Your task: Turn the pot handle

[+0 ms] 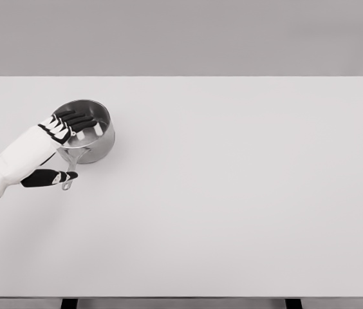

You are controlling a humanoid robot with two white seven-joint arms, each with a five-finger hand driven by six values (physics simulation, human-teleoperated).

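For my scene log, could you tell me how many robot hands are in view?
1: the left hand at the table's left side, fingers over the steel saucepan's rim, thumb by its handle. The right hand is out of view.

We see a shiny silver pot (94, 132), steel-grey walls with bright white glints inside; its handle (70, 170) is the same silver. Our left hand (62, 138) has black fingers with white banding at the knuckles, black thumb, white forearm shell. Table (233, 193) is plain pale grey-white, no pattern. Backdrop is flat mid grey. Table legs show black at the bottom edge.
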